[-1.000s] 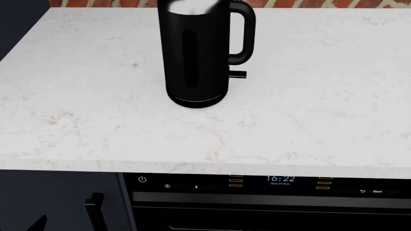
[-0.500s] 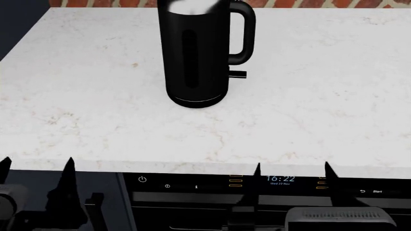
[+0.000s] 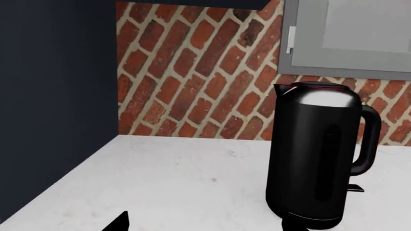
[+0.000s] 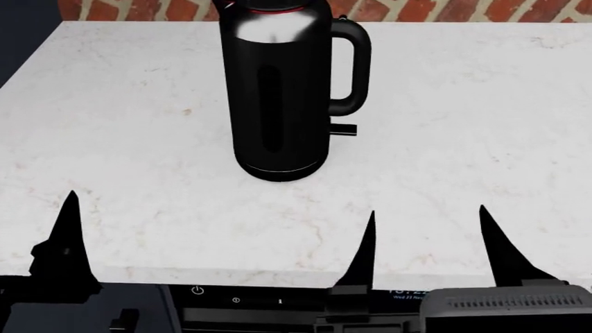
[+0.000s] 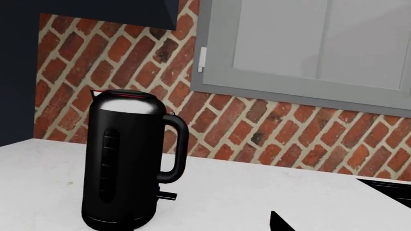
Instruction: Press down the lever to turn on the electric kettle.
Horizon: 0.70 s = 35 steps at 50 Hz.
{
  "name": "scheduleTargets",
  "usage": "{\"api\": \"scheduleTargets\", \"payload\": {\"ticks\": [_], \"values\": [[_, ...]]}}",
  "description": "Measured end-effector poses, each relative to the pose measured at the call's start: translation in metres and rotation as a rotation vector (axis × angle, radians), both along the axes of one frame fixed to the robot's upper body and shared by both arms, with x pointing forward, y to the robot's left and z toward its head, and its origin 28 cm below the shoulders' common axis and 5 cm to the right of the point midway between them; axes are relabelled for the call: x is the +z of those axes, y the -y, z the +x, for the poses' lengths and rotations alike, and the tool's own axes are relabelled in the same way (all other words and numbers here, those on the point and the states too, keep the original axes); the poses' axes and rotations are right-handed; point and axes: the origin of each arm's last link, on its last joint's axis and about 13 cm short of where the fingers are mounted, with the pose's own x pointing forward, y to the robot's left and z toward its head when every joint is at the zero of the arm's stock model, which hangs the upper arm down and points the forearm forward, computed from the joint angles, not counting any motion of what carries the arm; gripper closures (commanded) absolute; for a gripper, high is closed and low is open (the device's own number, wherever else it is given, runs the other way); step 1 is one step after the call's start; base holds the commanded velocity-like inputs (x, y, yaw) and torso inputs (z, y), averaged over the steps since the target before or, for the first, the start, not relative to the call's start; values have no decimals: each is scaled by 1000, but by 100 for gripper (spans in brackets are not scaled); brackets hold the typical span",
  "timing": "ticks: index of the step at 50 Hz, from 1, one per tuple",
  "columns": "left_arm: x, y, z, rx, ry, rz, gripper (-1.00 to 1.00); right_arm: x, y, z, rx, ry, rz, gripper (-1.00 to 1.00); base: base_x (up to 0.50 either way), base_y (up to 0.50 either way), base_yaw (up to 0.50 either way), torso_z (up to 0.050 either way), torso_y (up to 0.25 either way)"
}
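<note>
Both grippers are up higher in my head view now. A second ago neither showed. Right gripper [image 4: 425,232]: both fingertips now over the counter [image 4: 481,125] edge, jaws apart. Left gripper: one fingertip [image 4: 68,208] visible, also over the edge. View has tilted; kettle [image 4: 276,90] sits lower in frame, red ring now showing. Oven panel [image 4: 240,300] mostly covered.

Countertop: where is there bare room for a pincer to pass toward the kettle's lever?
The marble countertop is bare to the right of the electric kettle, from the brick wall to the front edge; the lever juts into that patch. Left of the kettle is equally bare. It is tight only under the loop handle, just above the lever.
</note>
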Motion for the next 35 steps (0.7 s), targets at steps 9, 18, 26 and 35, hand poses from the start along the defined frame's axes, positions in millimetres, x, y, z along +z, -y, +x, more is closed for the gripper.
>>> {"api": "scheduleTargets", "payload": {"ticks": [9,18,26,35], "values": [[1,0,1,3,3,3,-100,1,2,0,-1,2,4,-100,500,0,0,0,0],[0,-1,2,11,3,1,-100,0,4,0,-8,2,8,-100,500,0,0,0,0],[0,-3,2,17,5,1,-100,-1,6,0,-23,1,15,-100,399,0,0,0,0],[0,-4,3,24,6,0,-100,-5,17,7,-59,-25,34,-100,0,0,0,0,2]]}}
